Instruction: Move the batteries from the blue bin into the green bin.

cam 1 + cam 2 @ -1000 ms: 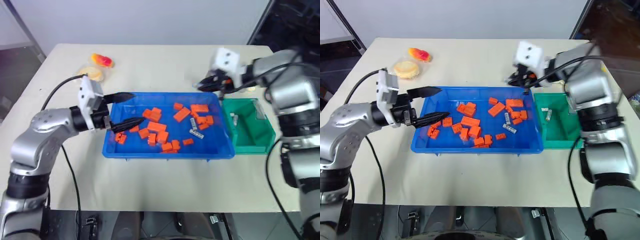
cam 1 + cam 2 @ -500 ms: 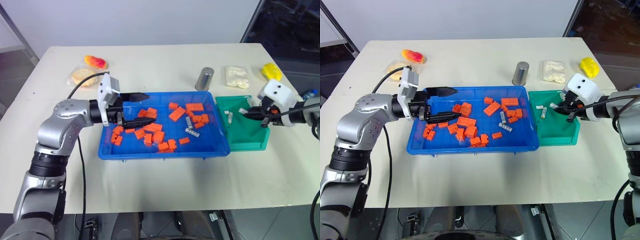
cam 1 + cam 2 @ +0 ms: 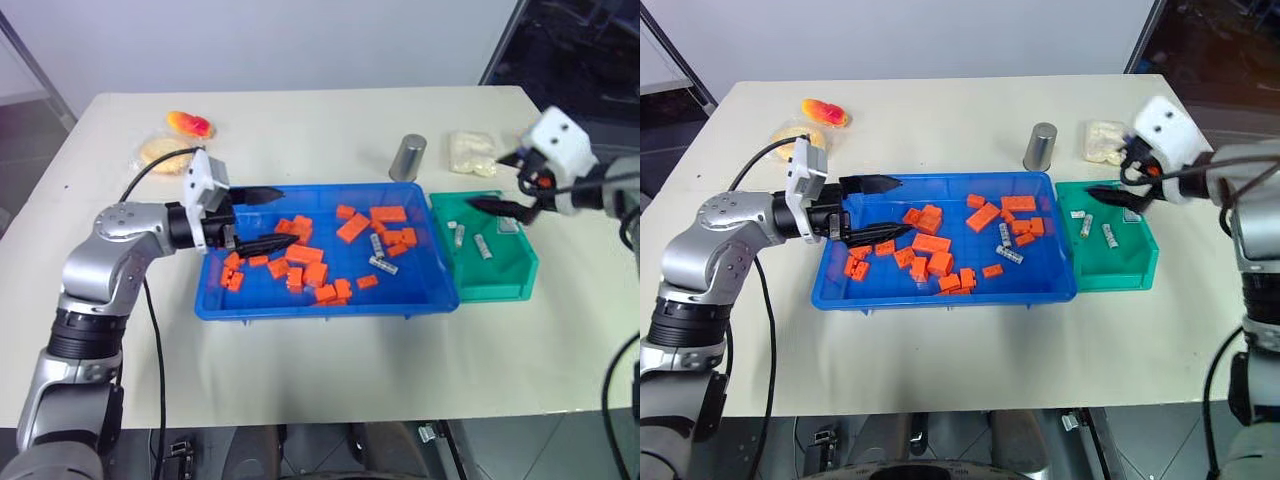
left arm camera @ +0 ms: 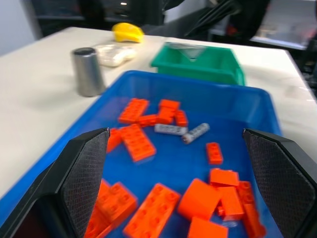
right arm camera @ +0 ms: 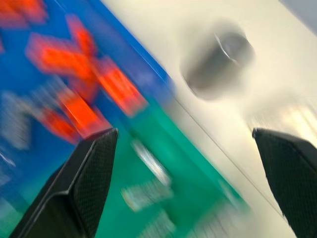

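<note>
Two batteries (image 4: 181, 131) among orange blocks (image 4: 136, 141)

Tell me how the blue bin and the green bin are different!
The blue bin is big, wide and shallow; the green bin is much smaller with taller walls. The blue bin holds lots of orange blocks and two batteries; the green bin holds only a few batteries. The left gripper hangs open over the blue bin, the right gripper open over the green one. Both are plastic rectangles, side by side on the table.
</note>
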{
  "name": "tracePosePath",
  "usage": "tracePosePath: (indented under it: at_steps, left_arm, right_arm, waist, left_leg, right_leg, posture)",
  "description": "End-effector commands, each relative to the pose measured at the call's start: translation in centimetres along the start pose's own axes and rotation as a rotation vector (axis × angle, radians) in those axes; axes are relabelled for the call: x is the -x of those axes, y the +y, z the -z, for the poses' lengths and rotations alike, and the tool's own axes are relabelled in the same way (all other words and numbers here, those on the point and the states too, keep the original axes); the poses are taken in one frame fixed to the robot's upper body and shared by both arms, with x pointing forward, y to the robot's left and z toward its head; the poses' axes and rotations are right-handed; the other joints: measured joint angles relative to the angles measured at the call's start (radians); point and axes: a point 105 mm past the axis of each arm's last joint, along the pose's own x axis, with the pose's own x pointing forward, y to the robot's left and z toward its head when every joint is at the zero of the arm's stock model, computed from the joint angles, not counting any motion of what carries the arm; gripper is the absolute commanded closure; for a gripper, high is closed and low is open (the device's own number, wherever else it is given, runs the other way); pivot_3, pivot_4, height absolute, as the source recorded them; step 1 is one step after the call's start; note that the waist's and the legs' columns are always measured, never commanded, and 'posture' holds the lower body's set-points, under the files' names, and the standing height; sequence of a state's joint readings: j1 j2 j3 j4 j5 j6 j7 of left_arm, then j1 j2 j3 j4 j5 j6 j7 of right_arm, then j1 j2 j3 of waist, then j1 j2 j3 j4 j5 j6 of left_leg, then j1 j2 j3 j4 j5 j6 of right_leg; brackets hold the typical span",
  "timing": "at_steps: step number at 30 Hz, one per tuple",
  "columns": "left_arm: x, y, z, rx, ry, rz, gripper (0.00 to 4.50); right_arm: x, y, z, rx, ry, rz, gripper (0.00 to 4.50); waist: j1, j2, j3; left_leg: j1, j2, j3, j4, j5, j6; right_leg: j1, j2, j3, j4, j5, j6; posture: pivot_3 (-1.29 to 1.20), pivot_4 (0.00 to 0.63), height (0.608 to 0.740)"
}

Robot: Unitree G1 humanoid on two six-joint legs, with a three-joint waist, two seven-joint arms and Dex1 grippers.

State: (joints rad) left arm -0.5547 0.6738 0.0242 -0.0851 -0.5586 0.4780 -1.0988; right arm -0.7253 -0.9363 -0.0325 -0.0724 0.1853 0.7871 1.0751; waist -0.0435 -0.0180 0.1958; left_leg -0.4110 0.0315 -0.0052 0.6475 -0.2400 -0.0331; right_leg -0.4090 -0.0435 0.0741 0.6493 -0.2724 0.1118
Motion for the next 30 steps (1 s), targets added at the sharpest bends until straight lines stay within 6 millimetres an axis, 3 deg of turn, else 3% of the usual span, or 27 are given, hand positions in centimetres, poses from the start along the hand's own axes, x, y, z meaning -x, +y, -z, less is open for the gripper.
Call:
tracePosePath:
  at_steps: [1, 8, 15, 30]
  left_arm:
    - [1.0, -0.2, -1.3, -0.032, -0.026, -0.033, 0.0]
    - [1.7, -1.1, -0.9, -0.013, -0.009, -0.051, 0.0]
    - [1.8, -1.4, -0.7, -0.006, -0.016, -0.081, 0.0]
    - [2.1, -1.5, -0.4, -0.012, 0.0, -0.112, 0.0]
  right_arm:
    - [-1.3, 2.9, -0.1, -0.045, -0.013, -0.116, 0.06]
    - [-2.7, 5.8, 2.9, -0.09, 0.064, -0.219, 0.06]
    - [-2.8, 7.0, 5.6, 0.041, 0.19, -0.313, 0.06]
    - [-4.8, 8.5, 6.7, 0.049, 0.224, -0.441, 0.06]
  waist:
    - [0.008, 0.0, 0.0]
    - [0.03, 0.0, 0.0]
    - [0.026, 0.0, 0.0]
    - [0.026, -0.004, -0.002]
  left_leg:
    - [-0.001, 0.0, 0.0, 0.0, 0.0, 0.0]
    - [-0.003, -0.002, 0.0, 0.002, 0.0, 0.0]
    - [-0.002, -0.002, 0.0, 0.002, 0.0, 0.0]
    - [0.002, -0.001, 0.0, 0.003, 0.0, 0.0]
  right_leg:
    - [0.0, 0.0, 0.0, 0.0, 0.0, 0.0]
    - [0.0, -0.003, 0.0, -0.001, 0.0, 0.0]
    - [0.0, -0.002, -0.001, -0.001, 0.0, 0.0]
    - [0.004, -0.002, -0.001, -0.001, 0.0, 0.0]
  posture:
    - [0.0, 0.15, 0.74]
    - [0.0, 0.15, 0.74]
    - [0.0, 0.15, 0.74]
    - [0.0, 0.15, 0.74]
